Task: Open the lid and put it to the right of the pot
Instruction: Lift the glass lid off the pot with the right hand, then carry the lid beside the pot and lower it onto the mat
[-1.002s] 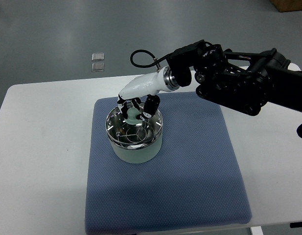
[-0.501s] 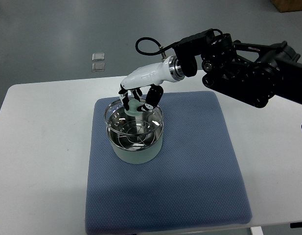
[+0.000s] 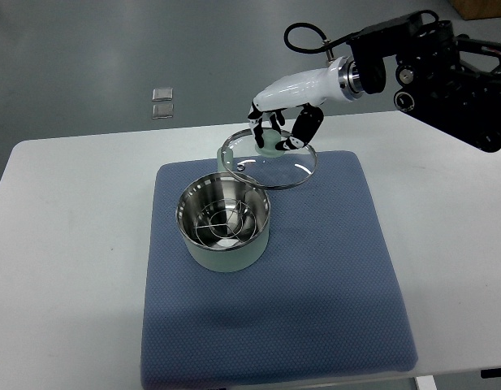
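Glass lid (image 3: pixel 270 160) with a metal rim is held in the air by the right robot hand (image 3: pixel 281 130), whose fingers (image 3: pixel 304 128) are clamped around the pale green knob (image 3: pixel 271 143) at the lid's centre. Lid is tilted, clear of the pot (image 3: pixel 224 224), sitting up and to the right of it in the picture; its lower-left edge overlaps the pot's far rim in view, though I cannot tell any contact there. Pot is open, pale green outside, shiny steel inside, standing on the left-centre part of a blue cloth mat (image 3: pixel 315 292). Mat lies on a white worktop (image 3: pixel 71 244). Right arm (image 3: pixel 445 73) is black, with a white wrist shell, and comes in from the picture's right edge near the top. A black cable (image 3: pixel 303 34) loops above the wrist. Two small clear square items (image 3: pixel 161 103) lie on the grey floor beyond the worktop's far edge, one just behind the other. Mat area to the right of the pot is bare.
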